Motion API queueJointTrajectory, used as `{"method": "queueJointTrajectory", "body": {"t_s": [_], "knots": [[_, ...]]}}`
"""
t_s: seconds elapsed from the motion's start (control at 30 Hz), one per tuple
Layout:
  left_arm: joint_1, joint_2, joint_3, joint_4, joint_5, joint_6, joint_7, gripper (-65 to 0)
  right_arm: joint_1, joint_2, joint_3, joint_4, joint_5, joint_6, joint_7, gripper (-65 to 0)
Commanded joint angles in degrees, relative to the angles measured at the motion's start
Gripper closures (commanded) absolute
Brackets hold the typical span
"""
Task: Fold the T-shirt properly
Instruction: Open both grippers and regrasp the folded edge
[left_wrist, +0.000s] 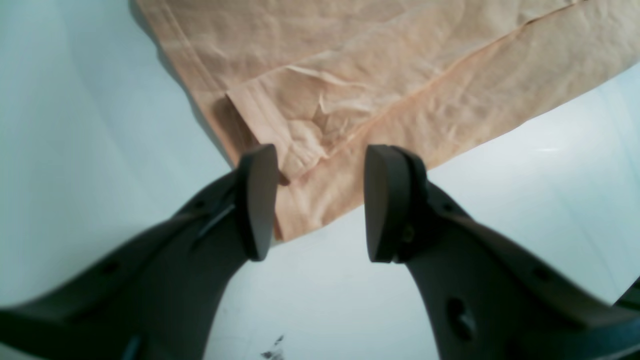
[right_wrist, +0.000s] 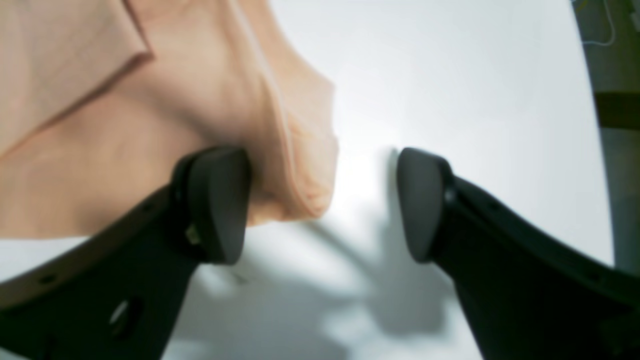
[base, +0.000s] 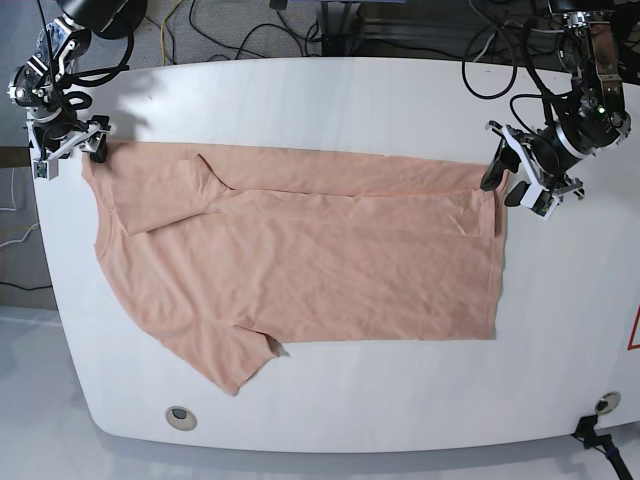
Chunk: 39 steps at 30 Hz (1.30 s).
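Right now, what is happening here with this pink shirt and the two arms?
A two-armed robot is folding a peach T-shirt that lies flat on a white table. The far long edge is already folded over, and one sleeve still sticks out at the near side. The left gripper is open over the hem corner. The right gripper is open at the shoulder corner, with cloth between its fingers. Neither one is clamped on the shirt.

Illumination bright and even. Right wrist view motion-blurred, with glare on the white table (right_wrist: 450, 75); soft finger shadows below.

Lab: white table (base: 330, 90), trailing cables (base: 250, 30)
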<state>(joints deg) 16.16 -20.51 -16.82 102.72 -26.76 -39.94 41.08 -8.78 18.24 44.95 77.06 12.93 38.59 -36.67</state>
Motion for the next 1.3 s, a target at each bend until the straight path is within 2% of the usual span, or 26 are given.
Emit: {"method": "queueJointTrajectory", "body": {"t_s": [0.0, 0.37, 0.43, 0.6, 0.63, 0.67, 0.83, 0.93, 1.07, 1.27], "knots": [[-0.5, -0.9, -0.4, 0.8, -0.8, -0.1, -1.0, -26.5, 0.3, 1.1, 0.2, 0.7, 0.5, 0.3, 0.6, -43.2], [-0.5, -0.9, -0.5, 0.5, -0.8, -0.1, -1.0, -26.5, 0.2, 0.4, 0.2, 0.7, 0.5, 0.3, 0.6, -41.4], [-0.6, -0.9, -0.6, -0.6, -0.8, -0.1, -1.0, -26.5, 0.2, 0.4, 0.2, 0.7, 0.5, 0.3, 0.6, -33.2], [-0.8, -0.6, -4.3, -3.7, -0.8, -0.1, -1.0, -26.7, 0.3, 0.4, 0.2, 0.7, 0.5, 0.3, 0.6, -5.3], [-0.9, -0.6, -4.5, -4.2, -0.8, -0.1, -1.0, -26.9, 0.3, 0.4, 0.2, 0.7, 0.5, 0.3, 0.6, -1.3], [-1.4, -0.6, -4.5, -4.5, -0.8, -0.1, -1.0, -26.9, 0.3, 0.4, 0.2, 0.7, 0.5, 0.3, 0.6, 0.0], [-3.5, -0.7, -4.1, -8.5, -1.1, -0.1, -0.8, -27.3, 0.3, 0.4, 0.2, 0.7, 0.5, 0.3, 0.6, 0.0], [-5.7, -0.7, -1.3, -11.7, -1.1, -0.1, -0.8, -34.0, 0.4, 0.4, 0.2, 0.7, 0.5, 0.3, 0.6, 0.0], [-5.7, -0.6, -0.6, -13.1, -1.1, -0.1, -0.8, -37.5, 0.3, 0.4, 0.1, 0.7, 0.5, 0.3, 0.6, 0.0], [-5.7, -0.7, 2.1, -13.6, -0.9, -0.1, -0.7, -37.8, 0.3, 0.4, 0.1, 0.7, 0.5, 0.3, 0.6, 0.0]]}}
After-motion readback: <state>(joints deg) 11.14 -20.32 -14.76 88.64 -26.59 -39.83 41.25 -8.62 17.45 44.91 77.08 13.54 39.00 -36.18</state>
